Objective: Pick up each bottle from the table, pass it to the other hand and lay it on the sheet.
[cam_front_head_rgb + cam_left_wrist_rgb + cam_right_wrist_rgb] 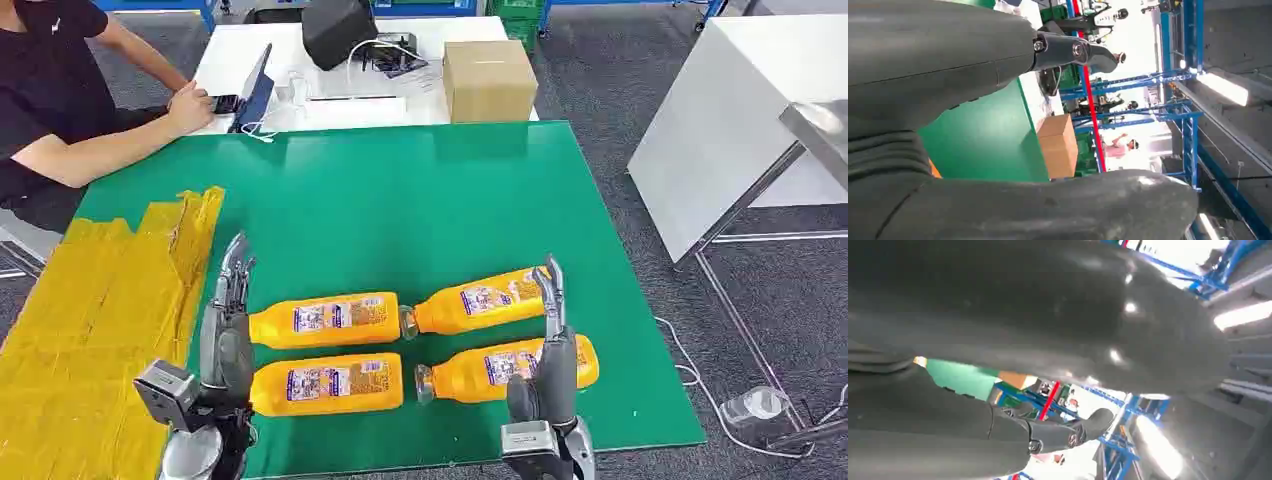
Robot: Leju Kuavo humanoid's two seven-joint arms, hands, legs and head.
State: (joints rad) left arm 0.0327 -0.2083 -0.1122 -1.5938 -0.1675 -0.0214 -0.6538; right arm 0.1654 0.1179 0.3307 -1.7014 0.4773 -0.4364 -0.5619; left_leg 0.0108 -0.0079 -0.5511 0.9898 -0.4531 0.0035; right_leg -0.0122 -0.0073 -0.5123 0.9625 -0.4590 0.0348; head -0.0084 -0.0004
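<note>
Four orange bottles lie on their sides on the green table (420, 200) in two pairs, caps toward the left: upper-left bottle (325, 319), lower-left bottle (328, 384), upper-right bottle (480, 298) and lower-right bottle (475, 372). A crumpled yellow sheet (90, 300) covers the table's left side. My left hand (228, 320) stands between the sheet and the cap ends of the left bottles, fingers straight and holding nothing. Over the base end of the lower-right bottle is my right hand (552, 340), fingers stretched forward toward the upper-right bottle and empty. In the wrist views the left hand (998, 125) and right hand (1023, 390) show an empty gap between thumb and fingers.
A person (60, 100) sits at the back left with hands at a laptop (250, 90). A cardboard box (488, 80) and a black bag (338, 30) stand on the white table behind. A white table (740, 110) is at the right, with cable (700, 370) on the floor.
</note>
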